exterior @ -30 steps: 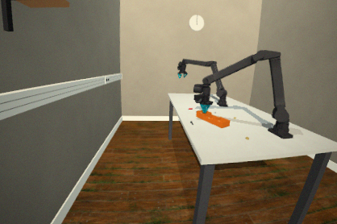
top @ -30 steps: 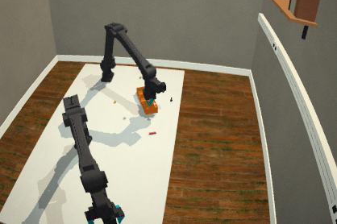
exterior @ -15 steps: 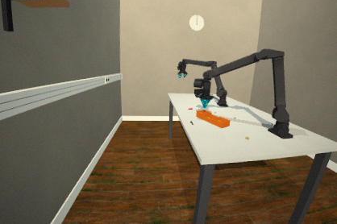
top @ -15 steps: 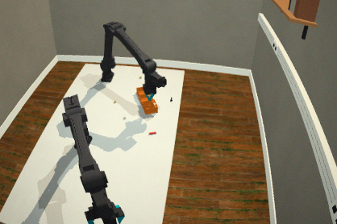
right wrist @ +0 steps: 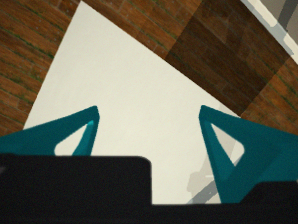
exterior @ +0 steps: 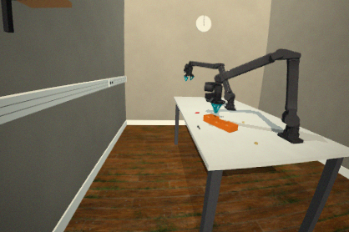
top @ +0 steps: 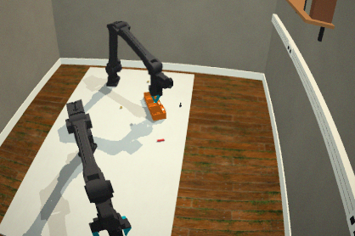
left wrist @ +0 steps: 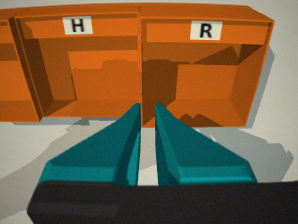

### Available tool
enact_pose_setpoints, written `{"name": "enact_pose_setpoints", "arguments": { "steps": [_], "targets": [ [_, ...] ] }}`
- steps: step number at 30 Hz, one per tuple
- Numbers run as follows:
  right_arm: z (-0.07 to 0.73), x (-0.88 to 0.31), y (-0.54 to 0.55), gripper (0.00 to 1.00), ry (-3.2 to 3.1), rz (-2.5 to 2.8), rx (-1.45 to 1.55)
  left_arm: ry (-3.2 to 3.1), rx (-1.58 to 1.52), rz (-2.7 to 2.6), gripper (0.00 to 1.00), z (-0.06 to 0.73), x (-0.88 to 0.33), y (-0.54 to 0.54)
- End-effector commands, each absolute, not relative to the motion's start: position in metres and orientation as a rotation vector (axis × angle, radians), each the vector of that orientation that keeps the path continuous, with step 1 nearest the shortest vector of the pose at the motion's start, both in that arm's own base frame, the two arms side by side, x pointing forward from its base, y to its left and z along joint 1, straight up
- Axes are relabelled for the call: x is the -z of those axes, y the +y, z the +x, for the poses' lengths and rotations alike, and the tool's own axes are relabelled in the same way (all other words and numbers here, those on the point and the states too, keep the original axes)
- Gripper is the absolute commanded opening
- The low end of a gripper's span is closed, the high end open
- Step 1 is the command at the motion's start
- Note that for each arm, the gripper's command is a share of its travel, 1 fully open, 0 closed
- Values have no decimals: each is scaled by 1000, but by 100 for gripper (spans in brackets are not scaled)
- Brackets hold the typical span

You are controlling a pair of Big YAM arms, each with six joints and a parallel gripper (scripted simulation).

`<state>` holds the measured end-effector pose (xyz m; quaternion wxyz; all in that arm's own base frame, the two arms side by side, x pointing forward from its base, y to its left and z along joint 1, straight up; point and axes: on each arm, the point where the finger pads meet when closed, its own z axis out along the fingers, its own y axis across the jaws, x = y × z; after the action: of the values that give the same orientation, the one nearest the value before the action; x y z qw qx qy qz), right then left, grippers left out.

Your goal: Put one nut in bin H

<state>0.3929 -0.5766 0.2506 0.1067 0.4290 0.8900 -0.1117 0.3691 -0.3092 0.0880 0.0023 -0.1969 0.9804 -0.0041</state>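
The bin marked H (left wrist: 110, 27) and the bin marked R (left wrist: 167, 32) stand side by side in the orange bin row (top: 159, 116) (exterior: 229, 127). No thing shows inside either, though parts are in shadow. My left gripper (left wrist: 148, 112) (top: 156, 100) (exterior: 216, 113) is shut to a narrow gap with nothing between its fingertips. It points down above the bins, near the wall between H and R. My right gripper (right wrist: 149, 111) (exterior: 189, 79) is open and empty, high above the table's far end. Small yellowish pieces (top: 121, 107) (exterior: 255, 143) lie on the table, too small to identify.
A red piece (top: 160, 140) (exterior: 197, 113) and a small black piece (top: 180, 105) (exterior: 199, 127) lie on the table near the bins. A small greyish piece (top: 131, 125) and another yellowish one (top: 148, 81) also lie there. The bin row seems flat on the table.
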Motion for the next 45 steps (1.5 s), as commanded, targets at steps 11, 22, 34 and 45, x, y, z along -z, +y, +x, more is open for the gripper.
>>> {"name": "enact_pose_setpoints", "arguments": {
  "steps": [11, 22, 34, 45],
  "targets": [
    [393, -259, -577, 100, 2607, 1258, 338, 3070, 16, -615, 9, 363, -86, -259],
    [393, -259, -577, 100, 2607, 1258, 338, 3082, -2, -609, 9, 360, -56, -262],
    [393, -259, -577, 100, 2607, 1258, 338, 3082, -2, -609, 9, 359, -30, -261],
    [393, -259, -577, 100, 2607, 1258, 338, 3051, 49, -603, 9, 368, -41, -267]
  ]
}}
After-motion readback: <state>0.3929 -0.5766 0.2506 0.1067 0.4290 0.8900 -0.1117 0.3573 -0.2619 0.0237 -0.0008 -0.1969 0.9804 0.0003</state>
